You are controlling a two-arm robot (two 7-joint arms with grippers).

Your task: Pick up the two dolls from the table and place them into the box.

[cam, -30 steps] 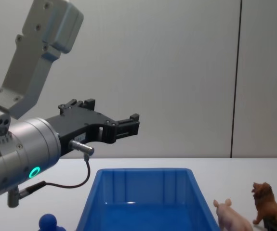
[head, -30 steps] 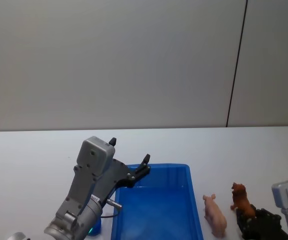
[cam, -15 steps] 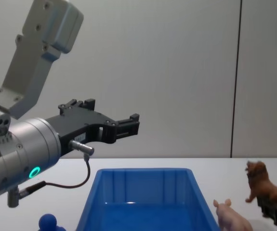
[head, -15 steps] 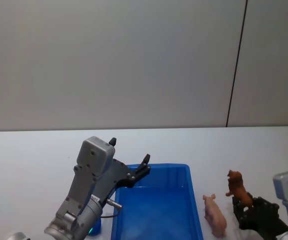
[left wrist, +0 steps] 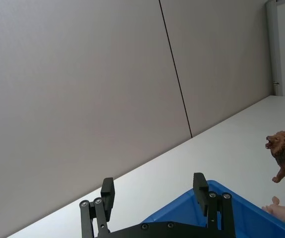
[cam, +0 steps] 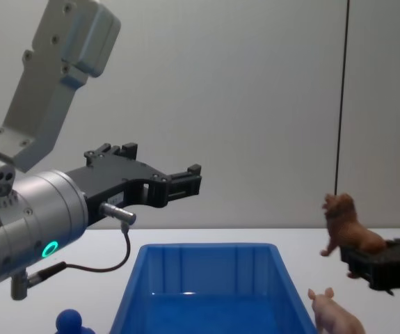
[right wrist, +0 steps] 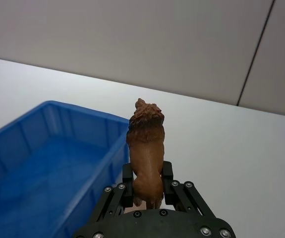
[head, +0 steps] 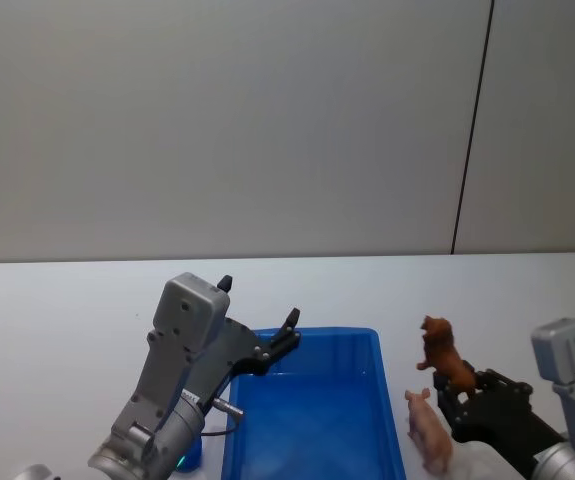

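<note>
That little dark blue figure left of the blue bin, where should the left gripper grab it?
Grip the dark blue figure by its round head, probably from straight above: the head stands topmost, and the bin wall is near on its right. The open left gripper hovers over the bin; the right gripper holds the lion aloft right of it.

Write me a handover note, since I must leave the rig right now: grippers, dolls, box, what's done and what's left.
The right gripper is shut on the lion, held in the air right of the box, near the pink pig on the table.
The left gripper is open and empty, over the box's far left corner.
The blue figure stands on the table left of the box.
Done: lion lifted. Left: lion into the box, then the blue figure.
</note>
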